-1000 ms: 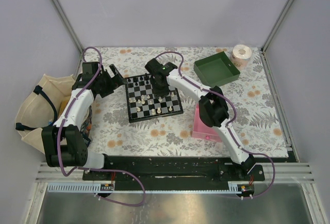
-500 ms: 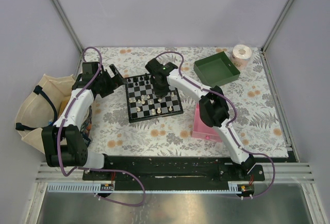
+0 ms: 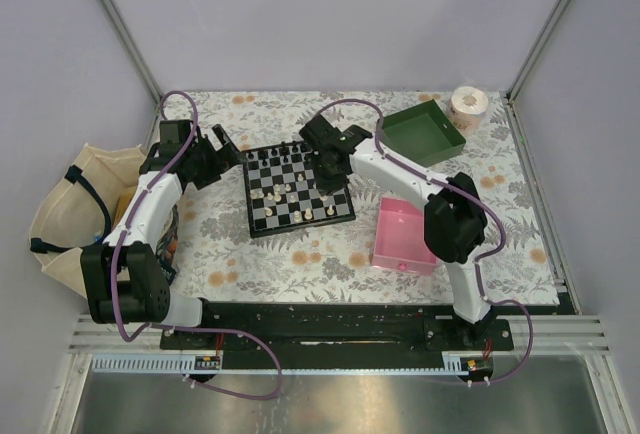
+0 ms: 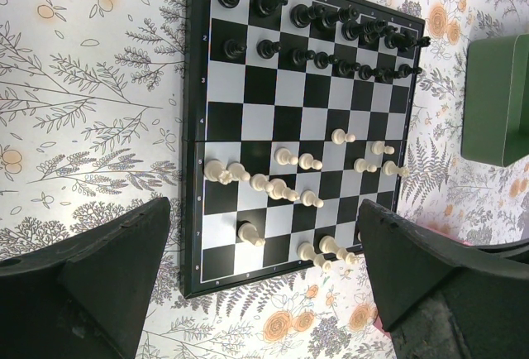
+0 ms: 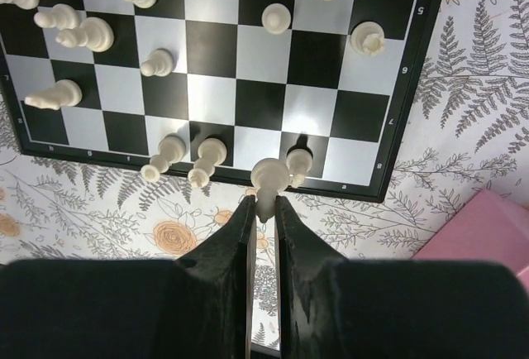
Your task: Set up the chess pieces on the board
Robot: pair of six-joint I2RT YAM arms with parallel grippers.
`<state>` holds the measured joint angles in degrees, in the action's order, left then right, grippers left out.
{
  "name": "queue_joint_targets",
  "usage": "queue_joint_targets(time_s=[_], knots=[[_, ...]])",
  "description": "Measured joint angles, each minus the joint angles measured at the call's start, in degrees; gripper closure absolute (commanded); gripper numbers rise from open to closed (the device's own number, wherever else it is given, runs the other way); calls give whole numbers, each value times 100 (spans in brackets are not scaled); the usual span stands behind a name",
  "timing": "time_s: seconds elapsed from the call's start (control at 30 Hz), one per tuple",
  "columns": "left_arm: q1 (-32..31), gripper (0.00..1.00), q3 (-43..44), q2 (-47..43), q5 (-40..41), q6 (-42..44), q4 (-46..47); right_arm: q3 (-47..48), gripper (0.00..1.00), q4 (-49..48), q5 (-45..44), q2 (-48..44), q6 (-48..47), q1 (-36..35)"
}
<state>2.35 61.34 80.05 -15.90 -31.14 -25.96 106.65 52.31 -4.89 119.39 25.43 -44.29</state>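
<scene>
Chess pieces [image 4: 281,189] stand on the board [image 3: 285,179], which lies flat near the middle of the flowered counter [image 3: 280,264]. From the left wrist camera, the black pieces [image 4: 266,48] fill two neat rows along the board's 12 o'clock side. The white ones are scattered loosely over the half toward 6 o'clock.

The right claw [image 5: 263,203] is pressed together on a white piece [image 5: 269,177], pinching it just below its round head. In the right wrist view this piece sits over the board's outermost row at 6 o'clock. A neighbouring piece [image 5: 299,160], also white, stands just beside it at 2 o'clock on a black square. Whether the held piece touches the board I cannot tell. From above, this claw is over the board's 3 o'clock edge, about midway along it.

The left claw [image 3: 228,150] hovers off the board at its 10 o'clock, fingers wide apart with nothing between them.

A pink tray [image 3: 402,236] lies at the board's 4 o'clock and a green tray [image 3: 420,134] at its 2 o'clock. A pale roll [image 3: 468,104] sits just beyond the green tray. A cloth bag [image 3: 70,204] rests off the counter at 9 o'clock.
</scene>
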Motion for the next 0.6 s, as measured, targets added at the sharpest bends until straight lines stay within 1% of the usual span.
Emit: queue_joint_targets(time_s=[0.23,0.6], knots=[[0,1,0,0,-4,0,0,-210,89,-175,111,-105,39,-151],[0,1,0,0,-20,0,-2,-210,89,-212,157,249,37,-199]])
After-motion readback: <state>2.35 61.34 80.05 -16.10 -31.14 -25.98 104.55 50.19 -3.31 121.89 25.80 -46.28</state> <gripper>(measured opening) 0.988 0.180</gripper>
